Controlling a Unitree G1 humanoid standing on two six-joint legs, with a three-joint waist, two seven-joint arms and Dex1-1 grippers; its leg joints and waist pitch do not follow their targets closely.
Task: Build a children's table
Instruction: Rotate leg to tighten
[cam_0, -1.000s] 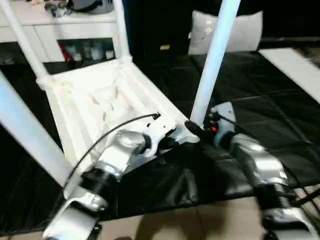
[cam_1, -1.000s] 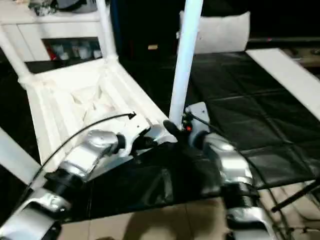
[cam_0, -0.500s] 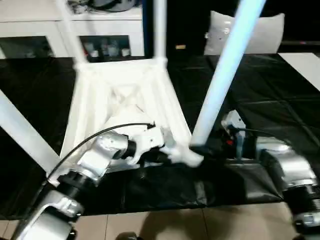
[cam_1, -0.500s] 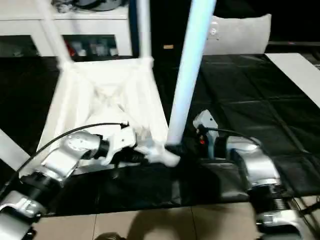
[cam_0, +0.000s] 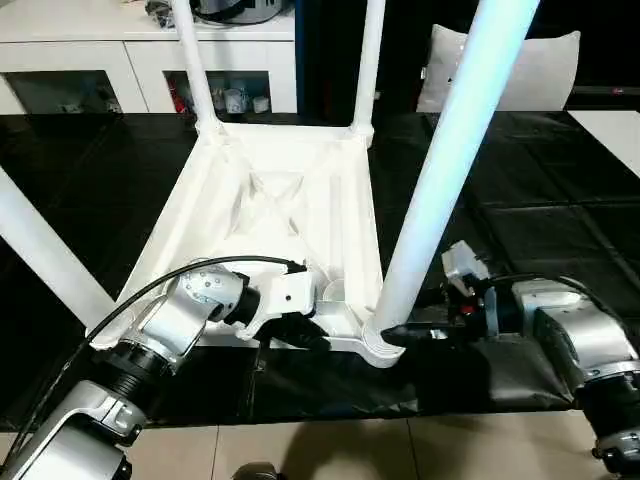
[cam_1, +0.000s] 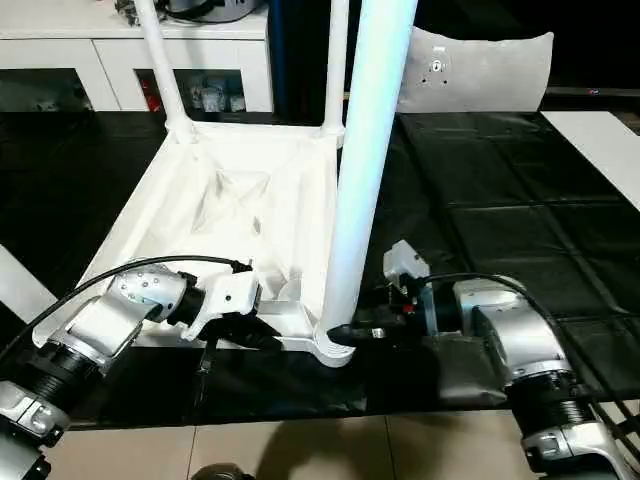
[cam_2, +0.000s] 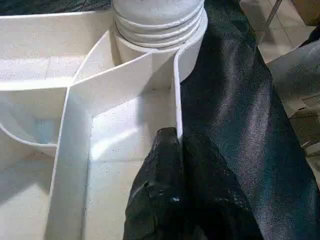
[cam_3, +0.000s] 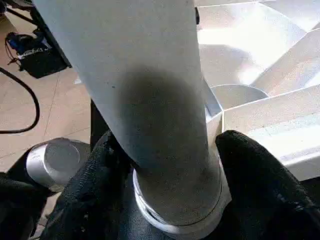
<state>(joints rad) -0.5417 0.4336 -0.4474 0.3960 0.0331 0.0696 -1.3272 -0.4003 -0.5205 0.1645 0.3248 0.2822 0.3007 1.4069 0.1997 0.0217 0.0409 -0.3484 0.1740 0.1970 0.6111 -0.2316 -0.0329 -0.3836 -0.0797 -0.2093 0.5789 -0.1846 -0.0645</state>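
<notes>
Right tool straddles the base of the near leg, which rises straight up from it, fingers not visibly clamped, while the left tool pinches the tabletop rim beside the socket

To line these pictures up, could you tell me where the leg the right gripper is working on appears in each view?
Left eye: near-right leg, right of centre.
Right eye: centre, leaning up out of frame.
Left wrist: its threaded base in the corner socket.
Right wrist: large, between the black fingers.
Shared landmark: the corner socket.
</notes>
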